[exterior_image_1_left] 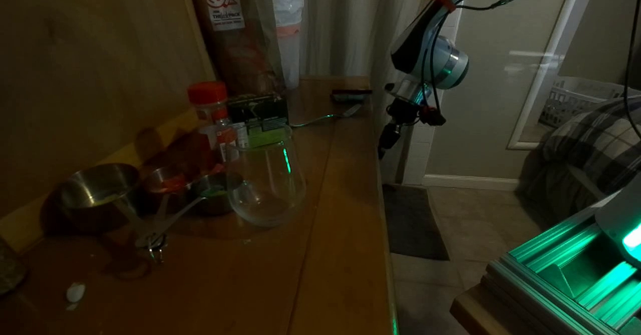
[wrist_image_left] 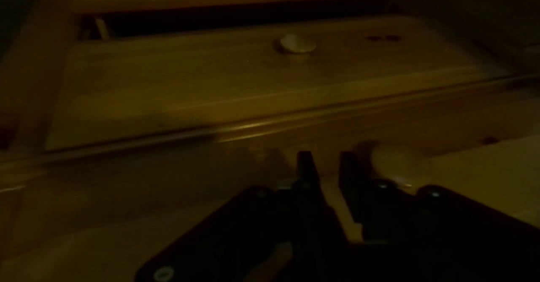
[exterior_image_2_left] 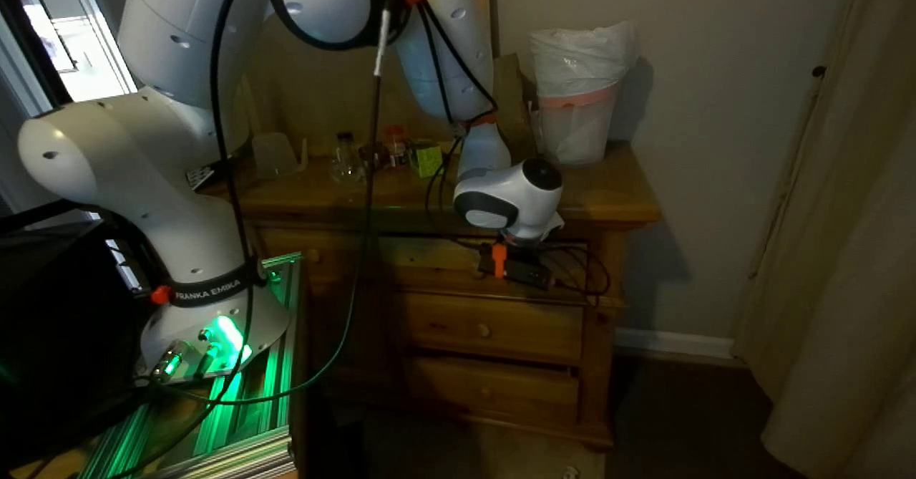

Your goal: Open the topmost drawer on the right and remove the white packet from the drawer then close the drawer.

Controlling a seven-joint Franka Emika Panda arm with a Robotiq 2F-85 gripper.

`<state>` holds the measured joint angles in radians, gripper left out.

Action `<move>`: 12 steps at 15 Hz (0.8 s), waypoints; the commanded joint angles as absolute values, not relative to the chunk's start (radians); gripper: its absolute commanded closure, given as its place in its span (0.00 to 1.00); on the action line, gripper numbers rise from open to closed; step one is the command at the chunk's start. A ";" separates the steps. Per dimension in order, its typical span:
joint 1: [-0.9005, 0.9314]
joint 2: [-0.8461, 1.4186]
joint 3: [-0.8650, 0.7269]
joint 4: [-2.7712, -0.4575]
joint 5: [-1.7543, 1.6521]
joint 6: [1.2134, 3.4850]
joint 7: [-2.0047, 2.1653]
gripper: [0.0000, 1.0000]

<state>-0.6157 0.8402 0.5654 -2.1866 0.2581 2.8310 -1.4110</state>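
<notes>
Black, angular gripper, jaws slightly apart, beside the rounded knob of the wooden topmost drawer.

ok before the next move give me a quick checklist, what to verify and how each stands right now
1. Gripper holding nothing: ok, jaws partly apart, nothing between them.
2. Nearest knob between the jaws: not ok, off to one side.
3. Top right drawer shut: cannot tell, partly covered.
4. White packet located: not ok, not identifiable in any view.
5. Bottom drawer shut: not ok, dark gap above it.
</notes>
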 commanded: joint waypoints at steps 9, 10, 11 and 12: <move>-0.631 0.284 0.519 -2.357 0.379 2.561 -1.516 0.00; -0.616 0.232 0.505 -2.366 0.429 2.524 -1.547 0.00; -0.593 0.169 0.488 -2.380 0.490 2.486 -1.568 0.00; -0.558 0.127 0.450 -2.386 0.534 2.456 -1.589 0.00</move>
<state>-0.6256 0.3085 0.5161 -2.3155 0.3971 2.5423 -1.5175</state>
